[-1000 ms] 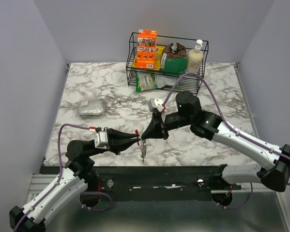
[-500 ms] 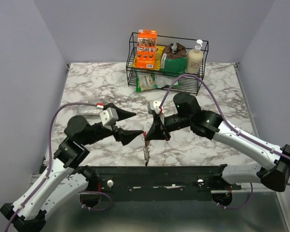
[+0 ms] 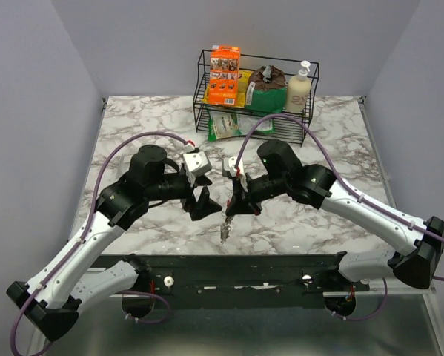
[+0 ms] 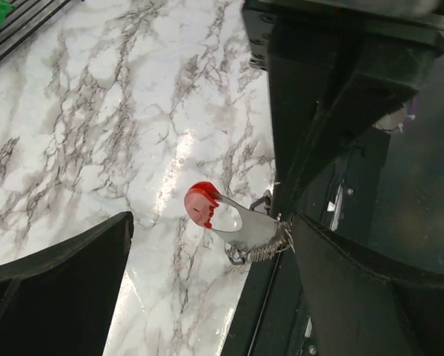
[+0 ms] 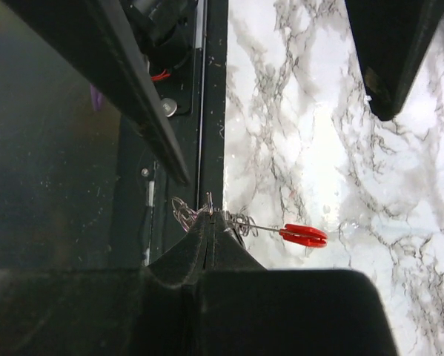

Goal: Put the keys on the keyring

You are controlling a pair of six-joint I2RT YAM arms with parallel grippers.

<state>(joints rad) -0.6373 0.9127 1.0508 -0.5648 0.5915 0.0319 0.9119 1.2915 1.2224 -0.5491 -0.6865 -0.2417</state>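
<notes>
My right gripper (image 3: 229,211) (image 5: 210,221) is shut on the wire coils of the keyring (image 5: 240,220) (image 4: 270,248), held well above the marble near the front edge. Below it hang the silver keys (image 3: 224,231). A flat silver piece with a red tip (image 4: 204,204) (image 5: 305,235) sticks out sideways from the ring. To the left, my left gripper (image 3: 201,200) (image 4: 213,222) stands wide open. Its fingers (image 4: 58,285) are apart from the ring, and nothing is between them.
A black wire basket (image 3: 204,74) at the back holds an orange box (image 3: 224,76) and a soap bottle (image 3: 299,87). A green packet (image 3: 226,126) lies on its lower shelf. A black rail (image 3: 244,263) runs along the table's near edge.
My left gripper has opened, let go of the bunch and swung back. The right gripper has stayed shut on the keyring and moved down.
</notes>
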